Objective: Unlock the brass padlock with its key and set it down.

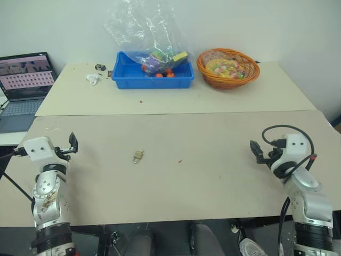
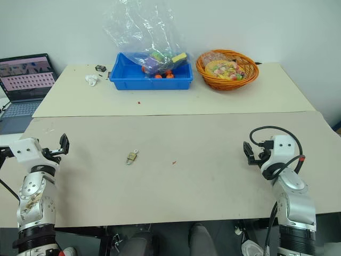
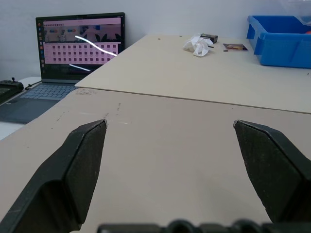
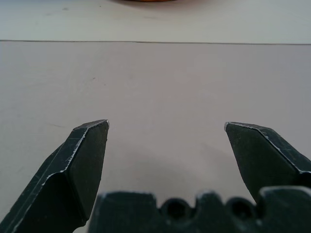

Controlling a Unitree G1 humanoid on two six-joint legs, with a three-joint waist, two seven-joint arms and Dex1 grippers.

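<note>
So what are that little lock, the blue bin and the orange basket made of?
The lock looks like brass, yellowish with a dull metal glint, though too small to be sure. The bin seems moulded plastic, smooth and evenly blue. The basket looks woven, wicker or plastic strands.

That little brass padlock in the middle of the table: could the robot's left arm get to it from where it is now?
Probably yes. The brass padlock lies alone on bare table, with nothing between it and the left pincer, which is open and holds nothing. The arm would have to swing inward toward the middle.
</note>
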